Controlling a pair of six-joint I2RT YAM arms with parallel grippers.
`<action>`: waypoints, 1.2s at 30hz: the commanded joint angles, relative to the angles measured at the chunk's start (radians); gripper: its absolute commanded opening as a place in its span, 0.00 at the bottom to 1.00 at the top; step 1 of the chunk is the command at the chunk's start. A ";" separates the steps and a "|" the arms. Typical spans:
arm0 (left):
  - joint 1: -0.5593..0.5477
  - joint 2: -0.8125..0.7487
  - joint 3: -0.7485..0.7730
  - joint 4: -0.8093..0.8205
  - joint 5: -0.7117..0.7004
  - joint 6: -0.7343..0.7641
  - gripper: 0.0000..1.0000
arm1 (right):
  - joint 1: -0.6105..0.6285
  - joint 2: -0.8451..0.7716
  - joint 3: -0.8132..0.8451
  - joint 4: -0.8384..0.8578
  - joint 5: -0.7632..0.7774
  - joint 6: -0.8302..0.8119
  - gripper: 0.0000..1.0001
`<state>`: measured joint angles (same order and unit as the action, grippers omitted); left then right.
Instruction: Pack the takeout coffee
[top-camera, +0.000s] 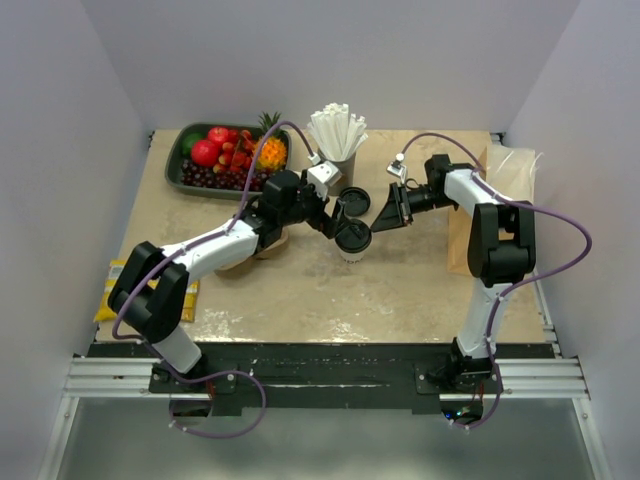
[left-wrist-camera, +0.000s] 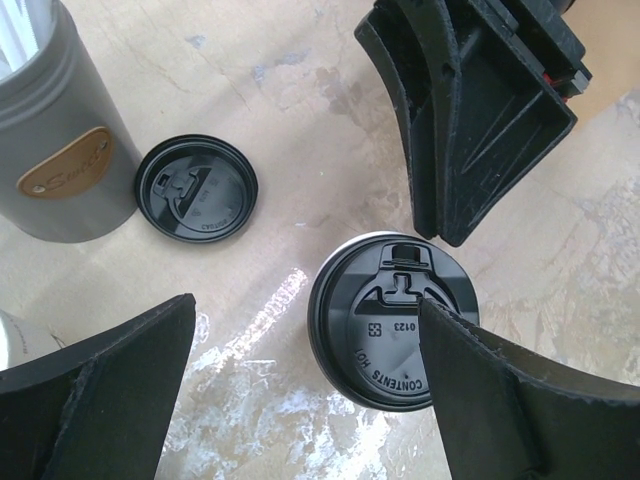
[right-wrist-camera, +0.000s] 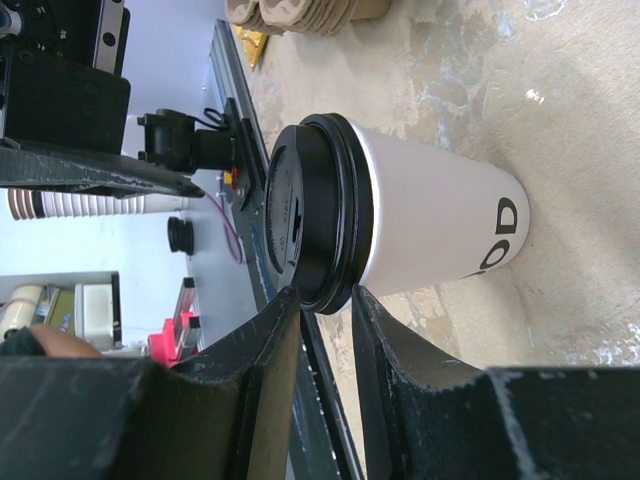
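The takeout coffee (top-camera: 353, 241), a white paper cup with a black lid, stands upright at the table's middle. In the left wrist view I look down on its lid (left-wrist-camera: 385, 320). My left gripper (left-wrist-camera: 305, 300) is open above it, and its right finger (left-wrist-camera: 500, 400) overlaps the lid; the cup sits off toward that finger. It also shows in the top view (top-camera: 338, 226). My right gripper (right-wrist-camera: 327, 295) comes in from the right with narrow jaws, and the lid's rim (right-wrist-camera: 340, 290) sits between its tips. The cup's white wall (right-wrist-camera: 440, 225) is in plain view.
A loose black lid (left-wrist-camera: 197, 188) lies beside the grey cup of straws (left-wrist-camera: 60, 150), just behind the coffee. A fruit tray (top-camera: 183, 160) is at the back left, a brown paper bag (top-camera: 462, 240) at the right, and a pulp carrier (top-camera: 270, 247) under my left arm.
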<state>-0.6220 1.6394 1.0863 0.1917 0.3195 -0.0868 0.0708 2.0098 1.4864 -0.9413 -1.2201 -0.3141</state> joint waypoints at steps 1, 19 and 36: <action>0.001 0.005 -0.003 0.018 0.056 -0.018 0.96 | -0.005 0.001 0.032 0.021 0.002 0.017 0.32; -0.001 0.117 0.073 0.011 0.049 0.059 0.97 | -0.006 -0.066 0.012 0.187 0.099 0.145 0.37; -0.001 0.162 0.119 0.018 0.061 0.047 0.97 | -0.003 -0.065 -0.069 0.303 0.240 0.262 0.39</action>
<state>-0.6220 1.7901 1.1610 0.1787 0.3676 -0.0586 0.0708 1.9881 1.4330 -0.6884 -1.0527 -0.0792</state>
